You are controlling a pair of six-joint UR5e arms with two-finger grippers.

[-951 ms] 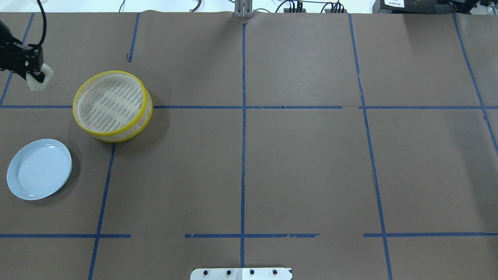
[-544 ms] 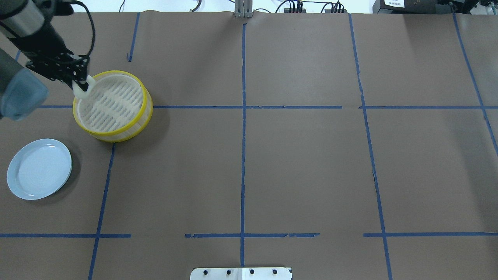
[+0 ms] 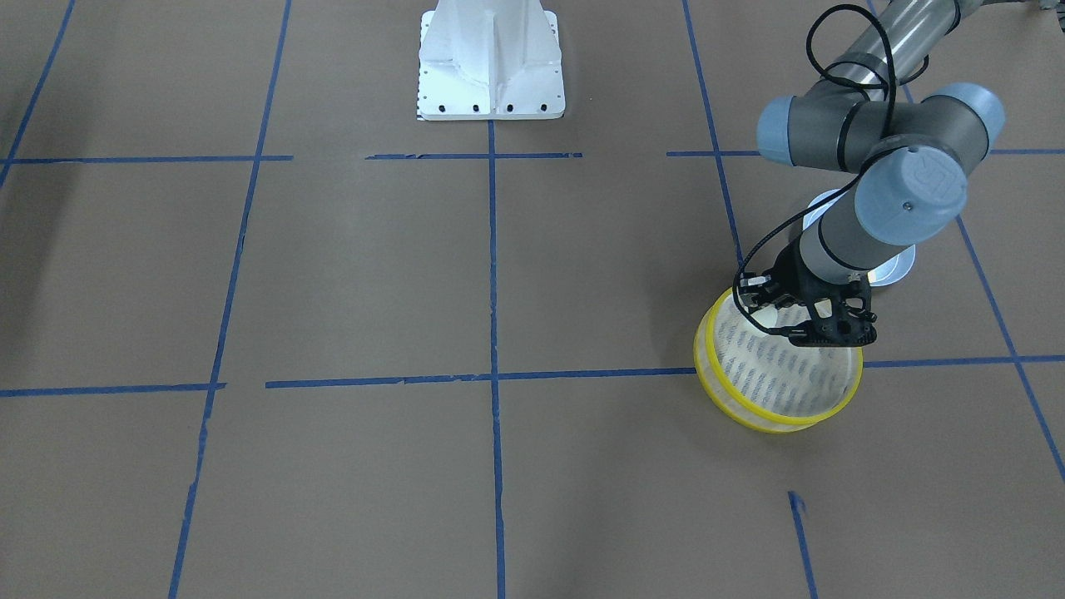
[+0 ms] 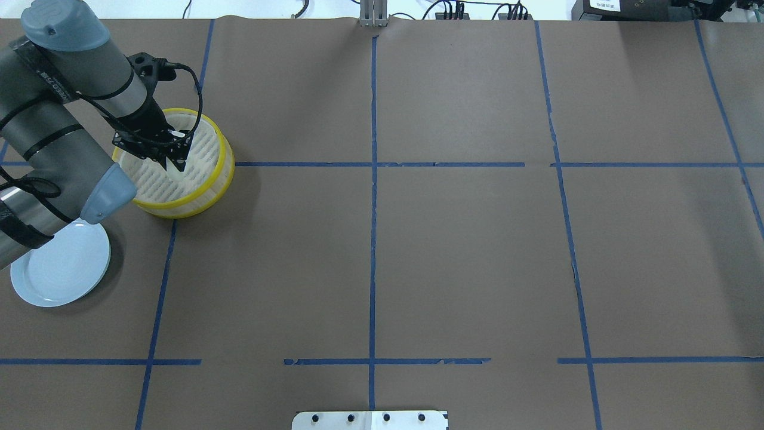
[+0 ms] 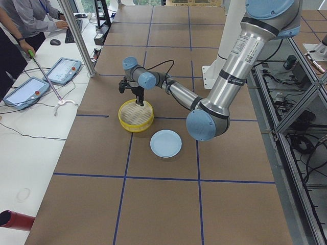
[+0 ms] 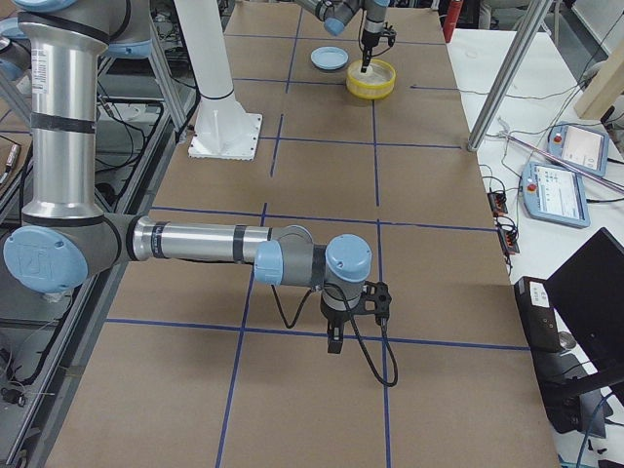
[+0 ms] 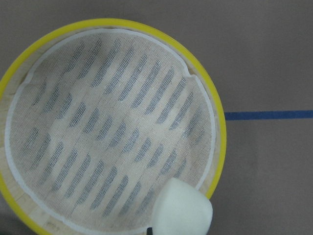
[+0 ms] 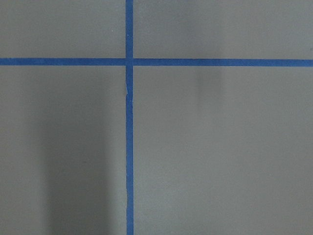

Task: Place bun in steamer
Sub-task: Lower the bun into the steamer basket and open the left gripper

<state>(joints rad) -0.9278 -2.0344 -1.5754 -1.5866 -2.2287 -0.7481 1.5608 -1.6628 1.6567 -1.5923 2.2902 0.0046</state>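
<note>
The steamer (image 4: 224,161) is a round basket with yellow rims and a slatted whitish floor, at the table's far left. My left gripper (image 4: 173,160) hangs over its inside, shut on the bun (image 4: 177,173), a small cream-white lump. In the left wrist view the bun (image 7: 183,210) sits at the bottom edge, over the steamer's floor near its rim (image 7: 112,23). The steamer (image 3: 778,420) holds nothing else. My right gripper (image 6: 334,343) points down at bare table far from the steamer; I cannot tell whether it is open or shut.
A pale blue plate (image 4: 59,272) lies empty near the steamer, partly under my left arm's elbow. The robot's white base (image 3: 491,62) stands at the table's middle edge. Blue tape lines cross the brown table cover.
My left gripper has moved right with the bun, from the table's left edge, past the steamer's rim, to over the steamer's floor. The steamer and plate have not moved.
</note>
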